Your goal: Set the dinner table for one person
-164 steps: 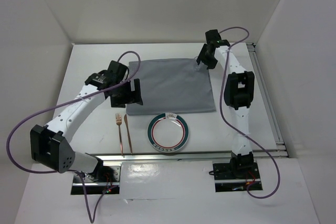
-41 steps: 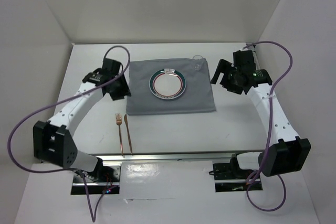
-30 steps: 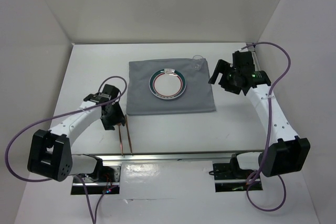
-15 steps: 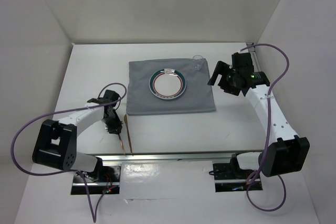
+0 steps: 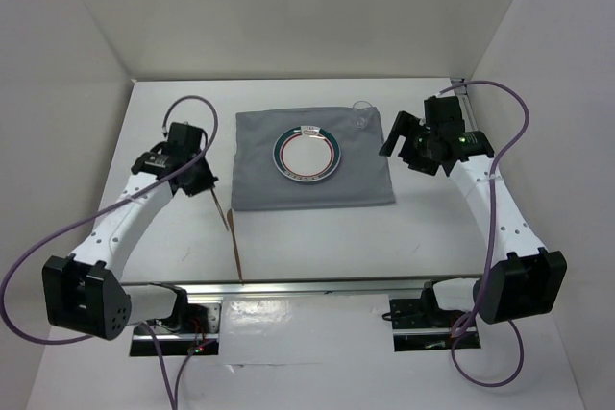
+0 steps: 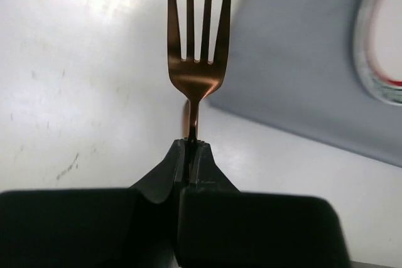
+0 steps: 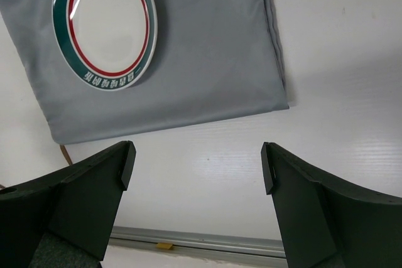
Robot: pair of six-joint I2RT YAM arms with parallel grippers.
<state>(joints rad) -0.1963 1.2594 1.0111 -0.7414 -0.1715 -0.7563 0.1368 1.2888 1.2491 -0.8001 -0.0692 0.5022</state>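
Between white walls, the dinner table point(image 5: 317, 237) lies flat and matte white, and we see a metal rail point(image 5: 327, 284) running along its near edge. Toward the far edge, about midway between left and right, a grey cloth point(image 5: 360, 180) is spread on the tabletop. A plate point(image 5: 307, 154) with a green and red ring sits at about the middle of the cloth. A clear glass point(image 5: 362, 109) stands at the cloth's far right corner.

Nearer the near edge and left of the middle, a copper knife point(image 5: 235, 249) lies on the bare tabletop, its length running from near to far. Its far tip is close to the near left corner of the cloth.

Over the left part of the table, just beside the cloth's left edge, we find the left gripper point(image 6: 193, 145). Its fingers are pressed together on the stem of a copper fork point(image 6: 198, 36), just below the prongs. The prongs point away from the gripper, over bare tabletop beside the cloth's edge. We cannot tell whether the fork touches the table.

Over the right part of the table, just beside the cloth's right edge, the right gripper point(image 7: 198, 155) hangs with its fingers spread wide and nothing between them.
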